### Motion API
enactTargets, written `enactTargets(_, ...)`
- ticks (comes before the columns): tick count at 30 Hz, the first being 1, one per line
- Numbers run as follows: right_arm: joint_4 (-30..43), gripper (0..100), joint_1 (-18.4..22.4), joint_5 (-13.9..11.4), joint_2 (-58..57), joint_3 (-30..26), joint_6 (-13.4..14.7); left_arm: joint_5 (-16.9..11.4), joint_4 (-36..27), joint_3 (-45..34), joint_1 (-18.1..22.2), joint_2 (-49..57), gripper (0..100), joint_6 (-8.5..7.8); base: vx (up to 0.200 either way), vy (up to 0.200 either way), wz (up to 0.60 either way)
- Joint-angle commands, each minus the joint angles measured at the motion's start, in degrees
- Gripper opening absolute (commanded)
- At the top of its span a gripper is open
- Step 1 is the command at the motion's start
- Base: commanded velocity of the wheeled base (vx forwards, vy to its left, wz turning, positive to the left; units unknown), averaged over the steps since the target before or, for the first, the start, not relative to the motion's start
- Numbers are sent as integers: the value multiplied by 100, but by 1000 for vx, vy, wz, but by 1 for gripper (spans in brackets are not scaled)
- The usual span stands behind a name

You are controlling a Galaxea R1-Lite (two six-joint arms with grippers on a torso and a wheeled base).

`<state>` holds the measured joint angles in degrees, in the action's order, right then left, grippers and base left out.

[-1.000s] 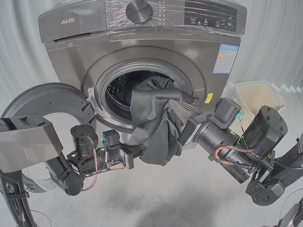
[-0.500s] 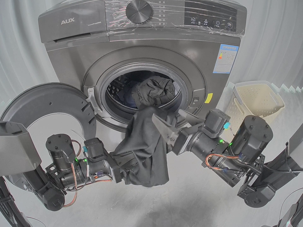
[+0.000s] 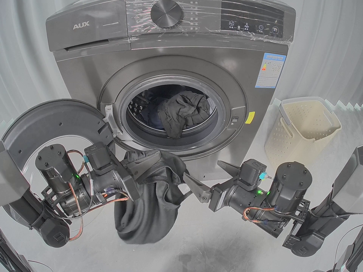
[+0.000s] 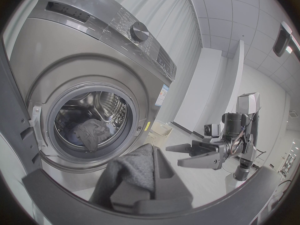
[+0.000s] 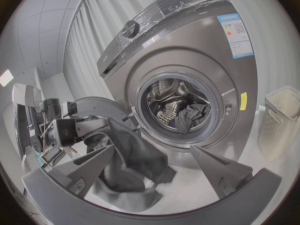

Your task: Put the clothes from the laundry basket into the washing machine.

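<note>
gripping dark garment (image 3: 147,208) in left tool (image 3: 157,164), 7 o'clock of drum mouth (image 3: 177,142), likely for unloading; holding right tool (image 3: 202,170) agape, empty

I note my right gripper (image 5: 151,149) with its fingers spread wide. Beyond it the left gripper (image 5: 98,127) is clamped on a dark garment (image 5: 137,163), which hangs down near the open door (image 5: 93,105). The washing machine (image 5: 187,57) has crumpled black clothing (image 5: 190,116) in its drum. A laundry basket (image 5: 279,125) stands beside the machine.

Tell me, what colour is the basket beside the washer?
The basket is cream, with small holes dotted across its walls. The head view shows it best.
</note>
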<state>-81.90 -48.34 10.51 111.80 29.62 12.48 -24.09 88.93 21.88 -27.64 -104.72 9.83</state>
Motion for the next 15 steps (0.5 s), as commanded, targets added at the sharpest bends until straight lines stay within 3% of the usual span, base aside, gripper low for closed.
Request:
enactTargets(1,-2,100,0,4,88,-80,0,9,1,35,30,30,0,46,0,0,0)
enactTargets(10,-2,100,96,4,114,-185,-123,53,1,132,48,83,0,204,0,0,0)
enactTargets(14,7,100,184,13,114,-194,-150,229,1,273,21,83,0,318,0,0,0)
enactTargets(15,7,100,211,13,105,-194,-150,396,1,369,-5,57,0,389,0,0,0)
